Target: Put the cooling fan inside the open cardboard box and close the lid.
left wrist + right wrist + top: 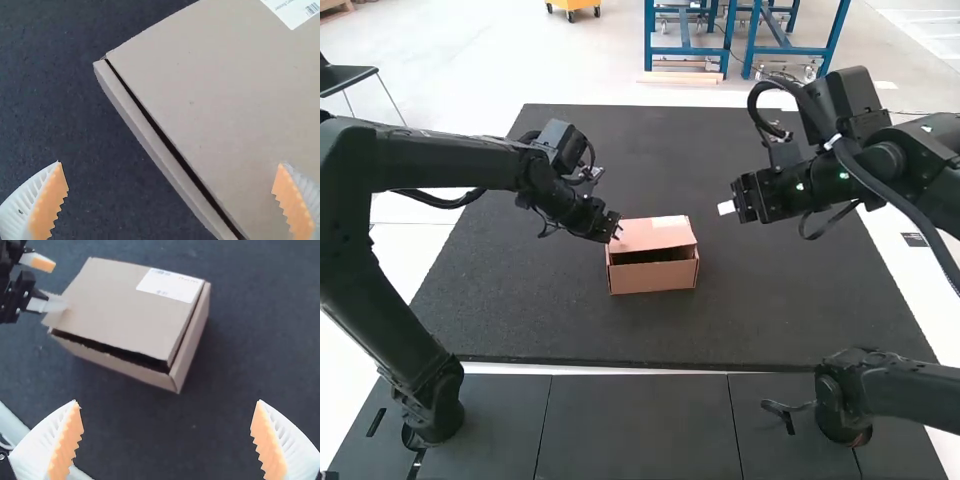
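I have the cardboard box [653, 270] sitting on the black mat [510, 290], and I place everything else from it. Its lid [655, 236] is lowered over the top, white label [169, 285] facing up. The lid is not fully down: a dark gap [115, 351] runs under its front edge. Through that gap the inside is too dark for me to make out the cooling fan, so I cannot say where it is.

My left gripper [608, 224] is at the box's upper left corner, its fingers spread apart with nothing between them. In its wrist view, one orange-padded finger [47, 200] hangs over the mat just beside the box and the other is over the lid. From the right wrist view, one white finger [50, 302] looks to be lying against the lid's corner, though I cannot tell whether it is pressing on it.

My right gripper [730, 206] hangs to the right of the box and above it, well apart from it, with its fingers wide open and holding nothing.
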### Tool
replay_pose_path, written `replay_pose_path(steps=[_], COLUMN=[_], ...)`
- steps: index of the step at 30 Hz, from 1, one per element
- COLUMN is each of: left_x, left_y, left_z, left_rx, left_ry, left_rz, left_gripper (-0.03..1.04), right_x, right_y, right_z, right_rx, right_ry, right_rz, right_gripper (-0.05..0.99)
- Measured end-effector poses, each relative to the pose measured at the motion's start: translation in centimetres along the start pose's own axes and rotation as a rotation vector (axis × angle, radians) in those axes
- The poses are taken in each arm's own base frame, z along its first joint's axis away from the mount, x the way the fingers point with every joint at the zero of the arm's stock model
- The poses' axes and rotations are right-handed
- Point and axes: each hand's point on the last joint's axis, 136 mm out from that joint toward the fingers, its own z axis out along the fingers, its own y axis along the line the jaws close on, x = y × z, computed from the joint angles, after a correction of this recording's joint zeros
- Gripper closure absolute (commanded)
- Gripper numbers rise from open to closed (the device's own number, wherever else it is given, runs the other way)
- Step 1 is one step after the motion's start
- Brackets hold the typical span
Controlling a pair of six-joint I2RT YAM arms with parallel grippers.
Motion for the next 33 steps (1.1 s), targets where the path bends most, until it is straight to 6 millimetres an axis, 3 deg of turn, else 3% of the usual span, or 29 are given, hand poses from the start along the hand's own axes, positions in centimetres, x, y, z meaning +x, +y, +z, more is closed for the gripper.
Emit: replay_pose_path(steps=[6, 13, 20, 25, 28, 33], left_x=[1.1, 2.0, 2.5, 2.9, 0.6, -5.3], left_y=[-1.3, -1.4, -1.4, -1.5, -1.4, -1.1], left_z=[0.8, 2.4, 2.4, 0.9, -1.3, -7.1], left_rx=[0.020, 0.034, 0.040, 0.032, 0.026, 0.012], left_ry=[0.008, 0.002, 0.019, 0.056, -0.025, -0.237], left_rz=[0.032, 0.034, 0.031, 0.029, 0.033, 0.036], left_gripper=[0.04, 0.04, 0.04, 0.05, 0.05, 0.05], right_x=[0.1, 0.2, 0.3, 0.3, 0.1, -1.2], right_y=[0.0, 0.0, 0.0, 0.0, -0.2, -0.7], right_z=[-0.1, -0.1, -0.2, -0.3, -0.3, -0.4], right_rx=[0.000, 0.000, 0.001, 0.001, 0.006, 0.020], right_ry=[0.001, 0.004, 0.007, 0.004, -0.004, -0.055], right_rz=[0.002, 0.004, 0.005, 0.009, 0.014, 0.037], right_gripper=[0.18, 0.18, 0.18, 0.18, 0.18, 0.18])
